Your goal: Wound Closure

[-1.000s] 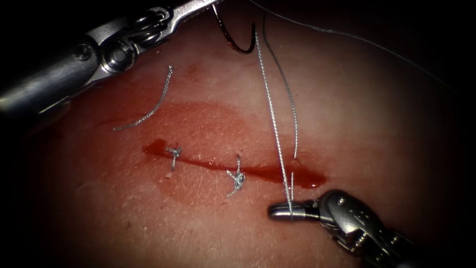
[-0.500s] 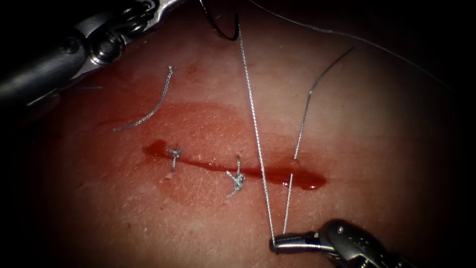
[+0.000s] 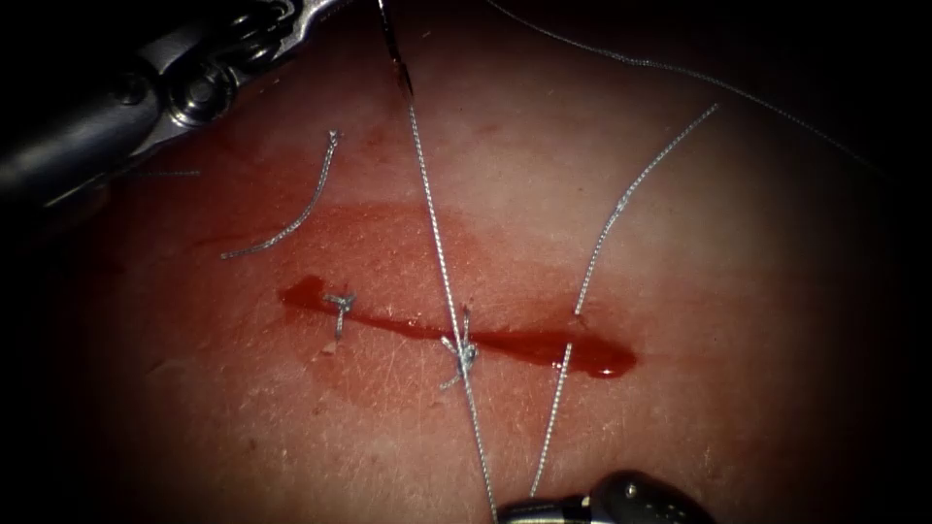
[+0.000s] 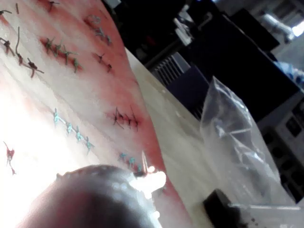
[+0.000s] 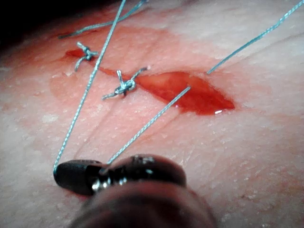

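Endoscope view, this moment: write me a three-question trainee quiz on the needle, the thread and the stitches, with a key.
1. True or false: the needle is in the tissue.
2. What does the right tool hold? A the needle; B the thread; C the tissue.
3. Fill in: ___ tied knots sit on the cut.
Key: 1 false, it hangs clear of the tissue near the left tool; 2 B; 3 two.
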{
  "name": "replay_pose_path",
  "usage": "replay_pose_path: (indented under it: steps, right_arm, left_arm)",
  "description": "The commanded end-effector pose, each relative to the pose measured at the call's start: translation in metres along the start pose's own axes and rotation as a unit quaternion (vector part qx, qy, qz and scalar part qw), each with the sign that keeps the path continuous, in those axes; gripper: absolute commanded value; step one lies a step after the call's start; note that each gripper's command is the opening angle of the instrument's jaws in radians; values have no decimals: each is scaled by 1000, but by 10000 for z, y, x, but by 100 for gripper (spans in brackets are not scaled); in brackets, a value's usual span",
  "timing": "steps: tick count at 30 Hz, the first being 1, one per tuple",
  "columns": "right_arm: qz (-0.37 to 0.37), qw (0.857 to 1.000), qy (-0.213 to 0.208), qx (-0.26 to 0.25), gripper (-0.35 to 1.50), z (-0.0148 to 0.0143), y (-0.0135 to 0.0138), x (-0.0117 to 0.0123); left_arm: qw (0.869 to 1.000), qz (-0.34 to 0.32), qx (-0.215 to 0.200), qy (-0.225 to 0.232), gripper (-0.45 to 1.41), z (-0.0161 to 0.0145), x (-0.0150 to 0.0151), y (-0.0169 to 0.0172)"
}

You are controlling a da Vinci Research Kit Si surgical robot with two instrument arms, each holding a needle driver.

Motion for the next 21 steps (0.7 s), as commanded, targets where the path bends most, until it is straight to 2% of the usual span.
replay_pose_path:
  steps: [1, 6, 11, 13, 15, 16, 17, 18, 19, 20, 21]
  right_arm:
    - [2, 1000, -3, 4, -35, 10, -1, 7]
    - [10, 1000, -5, 11, -35, 22, -8, 5]
    - [14, 1000, 5, 21, -35, 26, -17, 14]
    - [8, 1000, 30, 2, -35, 23, -17, 26]
    - [-11, 996, 78, -50, -35, 17, -8, 49]
    - [-10, 984, 136, -118, 26, 5, -2, 80]
    - [-3, 976, 159, -148, 58, -1, -3, 92]
    - [10, 954, 204, -221, 78, -18, -13, 114]
    - [7, 949, 205, -241, 49, -26, -20, 122]
    - [-6, 946, 199, -257, 2, -34, -27, 127]
    - [-30, 942, 186, -276, 0, -43, -34, 131]
  left_arm:
    - [1000, 3, 5, -2, -45, 9, -9, -8]
    - [1000, 7, 8, 2, -45, 9, -7, -7]
    - [1000, 6, 10, 2, -45, 7, -2, -6]
    - [1000, 3, 15, 8, -45, 7, -1, -7]
    - [1000, 1, 18, 11, -45, 7, 2, -7]
    - [1000, -2, 24, 17, -45, 8, 6, -7]
    - [999, -1, 28, 21, -45, 9, 8, -7]
    - [999, -1, 30, 23, -45, 9, 11, -8]
    - [999, -1, 30, 23, -45, 10, 12, -9]
    - [999, -1, 30, 24, -45, 10, 12, -9]
    - [999, -1, 30, 24, -45, 10, 13, -9]
